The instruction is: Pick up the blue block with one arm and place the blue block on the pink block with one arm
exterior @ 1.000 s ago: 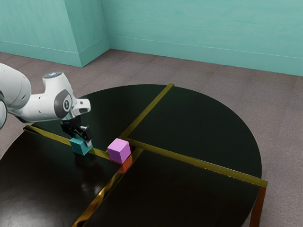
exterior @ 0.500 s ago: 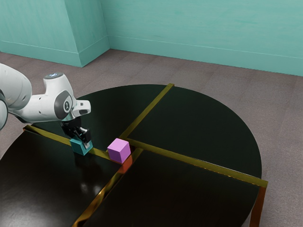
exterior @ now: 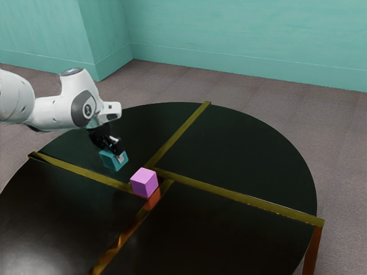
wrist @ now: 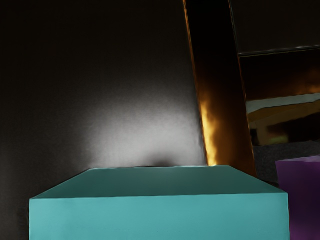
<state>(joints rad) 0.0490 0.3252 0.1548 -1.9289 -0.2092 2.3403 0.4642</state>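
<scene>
My black gripper [exterior: 112, 153] is shut on the blue block [exterior: 113, 160], a teal-blue cube held clear of the table and slightly tilted. The pink block [exterior: 144, 181] rests on the black round table [exterior: 241, 154] where the gold strips cross, below the held cube and toward the exterior view's right of it. In the wrist view the blue block [wrist: 160, 205] sits large just under my hand, and a corner of the pink block [wrist: 300, 195] shows beside it.
Gold strips [exterior: 229, 195] divide the tabletop into quarters; one strip [wrist: 220, 100] runs under my hand. An orange glint [exterior: 152, 199] lies in front of the pink block. Teal walls [exterior: 229, 28] stand far behind the table.
My gripper has lifted the blue block off the gold strip and carried it up and toward the exterior view's right, closer to the pink block. The pink block has stayed put.
</scene>
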